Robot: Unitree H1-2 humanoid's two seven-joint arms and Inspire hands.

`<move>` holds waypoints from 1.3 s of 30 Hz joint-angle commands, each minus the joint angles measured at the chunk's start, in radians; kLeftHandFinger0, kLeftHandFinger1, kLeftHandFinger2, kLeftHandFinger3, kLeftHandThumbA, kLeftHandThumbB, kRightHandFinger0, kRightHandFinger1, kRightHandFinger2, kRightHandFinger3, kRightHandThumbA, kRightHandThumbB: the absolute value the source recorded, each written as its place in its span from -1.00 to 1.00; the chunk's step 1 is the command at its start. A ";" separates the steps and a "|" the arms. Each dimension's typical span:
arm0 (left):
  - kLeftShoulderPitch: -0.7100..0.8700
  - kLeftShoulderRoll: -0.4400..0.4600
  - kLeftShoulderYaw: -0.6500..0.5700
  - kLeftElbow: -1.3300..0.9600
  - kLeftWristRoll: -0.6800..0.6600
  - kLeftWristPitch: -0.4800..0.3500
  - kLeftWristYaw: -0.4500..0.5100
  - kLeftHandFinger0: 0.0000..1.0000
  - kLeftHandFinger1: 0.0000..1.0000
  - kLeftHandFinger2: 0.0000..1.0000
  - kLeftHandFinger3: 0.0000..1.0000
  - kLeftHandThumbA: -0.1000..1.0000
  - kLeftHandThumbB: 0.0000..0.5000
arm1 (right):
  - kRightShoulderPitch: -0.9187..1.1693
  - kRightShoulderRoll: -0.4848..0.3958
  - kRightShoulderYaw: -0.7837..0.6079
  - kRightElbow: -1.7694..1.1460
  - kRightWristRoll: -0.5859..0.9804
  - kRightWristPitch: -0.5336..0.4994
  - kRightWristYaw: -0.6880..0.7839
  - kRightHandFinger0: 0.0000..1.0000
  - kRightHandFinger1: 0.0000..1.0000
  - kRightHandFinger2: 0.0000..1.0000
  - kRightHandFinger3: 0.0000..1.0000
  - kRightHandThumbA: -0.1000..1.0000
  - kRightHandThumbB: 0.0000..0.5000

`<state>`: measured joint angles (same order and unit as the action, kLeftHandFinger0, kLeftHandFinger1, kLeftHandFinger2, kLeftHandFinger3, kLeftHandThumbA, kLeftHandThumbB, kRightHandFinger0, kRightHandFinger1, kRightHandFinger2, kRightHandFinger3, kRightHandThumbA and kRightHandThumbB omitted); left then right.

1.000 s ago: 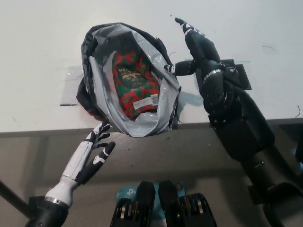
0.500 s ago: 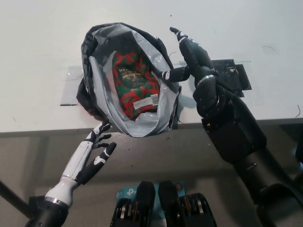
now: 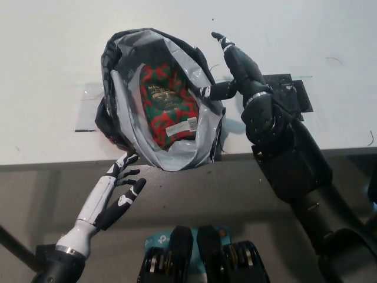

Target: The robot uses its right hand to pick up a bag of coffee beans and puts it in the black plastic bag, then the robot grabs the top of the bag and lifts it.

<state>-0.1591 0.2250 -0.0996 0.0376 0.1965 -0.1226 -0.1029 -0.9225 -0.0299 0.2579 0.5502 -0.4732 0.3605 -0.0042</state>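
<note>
Nearest to me, my white left hand [image 3: 121, 180] rests below the front edge of the white table [image 3: 47, 53], just under the near end of the black plastic bag with the grey lining [image 3: 121, 100]. Its fingers are spread and it holds nothing.

That bag is my reference for everything else. It lies on the table with its mouth gaping wide toward me, the grey lining folded outward around the opening and the near lip hanging slightly over the table's front edge. Inside it, lying flat in the middle of the opening, is the red and green patterned bag of coffee beans [image 3: 169, 106], with a dark label on its upper part and a small white sticker near its lower right corner. So the coffee is already in the bag.

Just right of the bag's far right rim is my black right hand [image 3: 232, 68], with the black arm running back to the lower right of the view. One digit reaches left and touches the bag's rim; the others point away up the table, close together. The hand is spread wide and grips nothing.

Right of that hand, a flat black square patch [image 3: 288, 91] lies on the table surface. On the bag's left side, a clear strip of tape [image 3: 88, 91] is stuck to the tabletop.
</note>
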 commanded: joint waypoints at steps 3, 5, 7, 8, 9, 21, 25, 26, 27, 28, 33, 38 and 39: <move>-0.016 0.013 0.001 -0.017 -0.001 -0.035 -0.007 0.56 0.66 0.94 1.00 0.81 -0.69 | -0.080 0.010 0.001 0.050 0.000 0.011 -0.007 1.00 1.00 1.00 1.00 0.73 0.52; -0.016 0.012 0.001 -0.023 0.008 -0.025 -0.004 0.57 0.66 0.94 1.00 0.82 -0.69 | -0.086 0.010 0.001 0.070 0.001 0.007 -0.010 1.00 1.00 1.00 1.00 0.70 0.49; -0.018 0.012 0.001 -0.015 0.004 -0.037 -0.003 0.56 0.66 0.94 1.00 0.82 -0.71 | -0.093 0.009 0.004 0.096 -0.001 0.000 -0.012 1.00 1.00 1.00 1.00 0.72 0.53; -0.017 0.011 0.002 -0.016 0.003 -0.033 -0.003 0.56 0.66 0.94 1.00 0.82 -0.70 | -0.095 0.010 0.004 0.111 0.001 -0.007 -0.016 1.00 1.00 1.00 1.00 0.72 0.54; -0.017 0.009 0.002 -0.017 0.004 -0.031 -0.002 0.56 0.66 0.94 1.00 0.82 -0.70 | -0.097 0.011 0.003 0.123 0.003 -0.013 -0.018 1.00 1.00 1.00 1.00 0.72 0.57; -0.021 0.011 0.001 -0.015 0.001 -0.032 -0.006 0.57 0.65 0.93 1.00 0.81 -0.71 | -0.116 0.034 0.029 0.205 -0.005 -0.035 -0.023 1.00 1.00 1.00 1.00 0.75 0.63; -0.023 0.010 0.000 -0.015 0.000 -0.031 -0.007 0.58 0.65 0.93 1.00 0.80 -0.71 | -0.127 0.046 0.035 0.238 -0.001 -0.036 -0.022 1.00 1.00 1.00 1.00 0.76 0.62; -0.024 0.011 0.000 -0.012 -0.001 -0.034 -0.007 0.58 0.66 0.94 1.00 0.80 -0.70 | -0.132 0.049 0.037 0.247 0.000 -0.033 -0.018 1.00 1.00 1.00 1.00 0.78 0.66; -0.023 0.011 0.000 -0.012 -0.001 -0.034 -0.007 0.58 0.66 0.94 1.00 0.80 -0.70 | -0.135 0.052 0.036 0.253 0.003 -0.032 -0.016 1.00 1.00 1.00 1.00 0.78 0.63; -0.023 0.011 0.000 -0.014 0.001 -0.033 -0.007 0.58 0.66 0.94 1.00 0.80 -0.71 | -0.139 0.056 0.033 0.260 0.007 -0.031 -0.014 1.00 1.00 1.00 1.00 0.77 0.61; -0.025 0.012 -0.002 -0.012 0.005 -0.037 -0.006 0.57 0.65 0.93 1.00 0.81 -0.73 | -0.160 0.062 0.031 0.319 0.006 -0.081 -0.057 0.63 0.87 1.00 1.00 0.58 0.23; -0.030 0.014 -0.003 -0.009 0.000 -0.040 -0.012 0.56 0.64 0.93 1.00 0.80 -0.77 | -0.181 0.063 0.041 0.375 -0.010 -0.092 -0.093 -0.89 -0.66 -0.44 -0.07 -0.30 -0.28; -0.030 0.015 -0.004 -0.011 0.003 -0.037 -0.011 0.56 0.65 0.93 1.00 0.80 -0.74 | -0.181 0.062 0.039 0.380 -0.010 -0.101 -0.102 -0.98 -0.76 -0.55 -0.28 -0.35 -0.30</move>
<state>-0.1608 0.2252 -0.1003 0.0381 0.1968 -0.1247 -0.1031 -1.0327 0.0254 0.2894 0.9146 -0.4745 0.3284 -0.0416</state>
